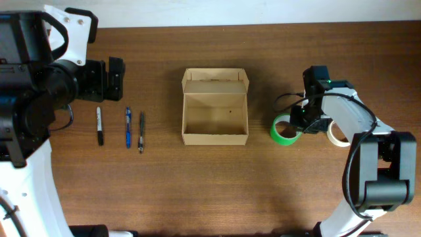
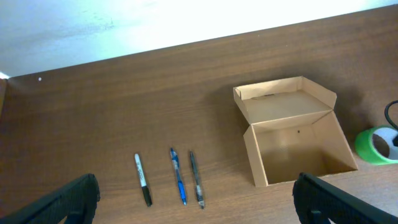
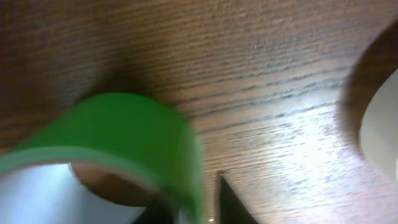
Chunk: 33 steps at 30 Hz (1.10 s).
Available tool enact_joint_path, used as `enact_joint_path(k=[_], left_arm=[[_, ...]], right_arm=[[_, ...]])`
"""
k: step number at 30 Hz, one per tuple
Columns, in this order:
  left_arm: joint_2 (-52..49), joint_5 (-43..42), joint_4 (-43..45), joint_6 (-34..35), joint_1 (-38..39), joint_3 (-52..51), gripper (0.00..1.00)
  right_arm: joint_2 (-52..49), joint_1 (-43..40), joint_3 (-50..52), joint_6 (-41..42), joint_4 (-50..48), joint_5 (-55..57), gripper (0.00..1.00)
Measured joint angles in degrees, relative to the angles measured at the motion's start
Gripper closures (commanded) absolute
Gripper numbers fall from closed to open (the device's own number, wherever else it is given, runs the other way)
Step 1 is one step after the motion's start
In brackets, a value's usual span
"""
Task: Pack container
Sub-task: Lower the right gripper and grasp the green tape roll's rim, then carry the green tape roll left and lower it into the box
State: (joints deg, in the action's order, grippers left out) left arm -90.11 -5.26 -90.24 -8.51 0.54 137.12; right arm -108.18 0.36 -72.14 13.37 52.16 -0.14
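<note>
Container: the small tan cardboard box (image 1: 215, 138) stands mid-counter (image 1: 217, 191), with its flap lid open and nothing inside.
Done: I judge that nothing is packed yet.
Left for you: the green tape roll (image 1: 283, 131) just beside the box, the white tape roll (image 1: 337, 133), and three pens (image 1: 128, 127).
Right gripper (image 1: 301, 122): at the green roll's rim; I cannot tell its grip.
Left gripper (image 1: 117, 78): wide, holding nothing.

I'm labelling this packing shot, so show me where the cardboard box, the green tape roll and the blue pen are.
cardboard box (image 1: 214, 118), overhead view, on its bare inside floor.
green tape roll (image 1: 275, 131), overhead view, on the ring's left side.
blue pen (image 1: 128, 127), overhead view, on the middle of its barrel.
</note>
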Motion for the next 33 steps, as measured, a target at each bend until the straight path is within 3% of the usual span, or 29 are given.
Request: enact_joint_path(k=[8,12,16,24,28,33], left_arm=[[0.00,0.02,0.00,0.00,0.00,0.00,0.01],[0.00,0.00,0.04,0.02,0.00,0.00,0.01],[0.00,0.02,0.44,0.00,0.00,0.00,0.01],[0.00,0.20,0.50,0.00,0.00,0.00,0.01],[0.00,0.17,0.50,0.02,0.00,0.00,0.01],[0.00,0.20,0.50,0.02,0.00,0.00,0.01]], right_arm=[[0.00,0.00,-0.04,1.62,0.28,0.07,0.96],[0.13,0.13,-2.01,2.23,5.25,0.15,0.96],[2.51,1.46,-11.32,1.99,8.81,1.79,0.96],[8.04,9.05,-41.79,-0.11,8.85,3.30,0.96],[6.64,13.64,-43.47,-0.39,11.04,3.32,0.96],[-3.21,21.05,-42.86,-0.37,12.61,2.84,0.96]])
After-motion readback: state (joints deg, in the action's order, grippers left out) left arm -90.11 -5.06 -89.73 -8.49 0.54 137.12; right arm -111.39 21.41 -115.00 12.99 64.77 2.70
